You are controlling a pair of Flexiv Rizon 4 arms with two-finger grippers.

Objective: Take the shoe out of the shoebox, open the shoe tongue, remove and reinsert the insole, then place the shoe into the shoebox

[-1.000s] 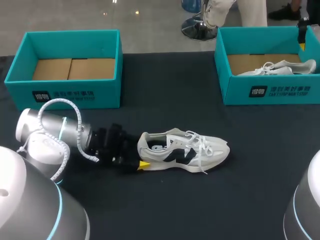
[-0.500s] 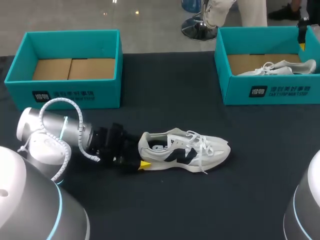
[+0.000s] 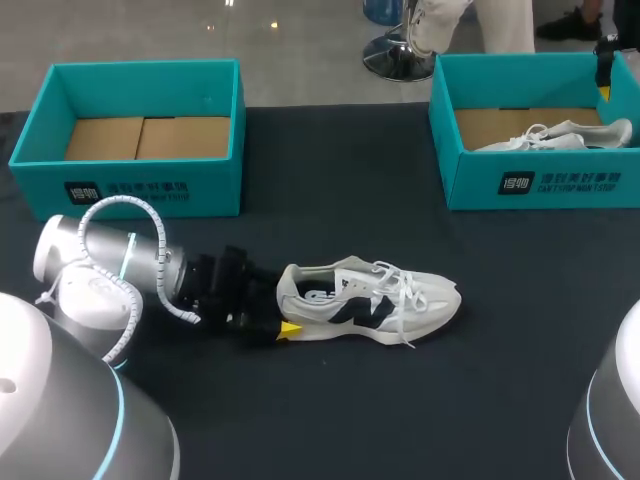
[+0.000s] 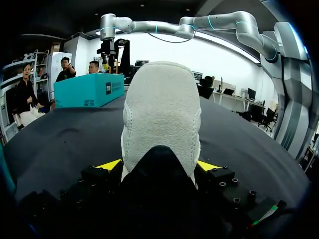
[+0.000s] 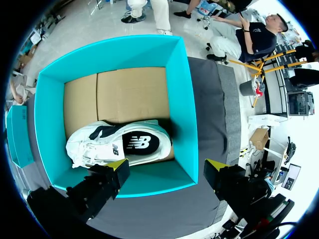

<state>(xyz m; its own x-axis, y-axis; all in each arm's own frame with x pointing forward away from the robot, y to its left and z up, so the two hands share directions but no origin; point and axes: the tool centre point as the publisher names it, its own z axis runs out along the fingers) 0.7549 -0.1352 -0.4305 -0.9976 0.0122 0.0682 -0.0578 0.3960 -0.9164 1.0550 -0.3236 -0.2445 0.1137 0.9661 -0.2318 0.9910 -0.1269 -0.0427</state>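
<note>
Left pincer [image 4: 159,165] clamping shoe [image 4: 162,114] heel, mid table [image 3: 420,400]

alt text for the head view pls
The left gripper holds the heel of a white sneaker standing on a black table, toe pointing right. Behind it, the left teal shoebox is empty and the right teal shoebox holds a second white shoe.

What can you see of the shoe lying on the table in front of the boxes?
The shoe is a white-and-cream sneaker with dark side panels, white laces and a pale sole; its heel looks like soft suede. It stands upright on the dark table, toe toward the robot's right. The left claw grips its heel from both sides; nothing else touches it.
</note>
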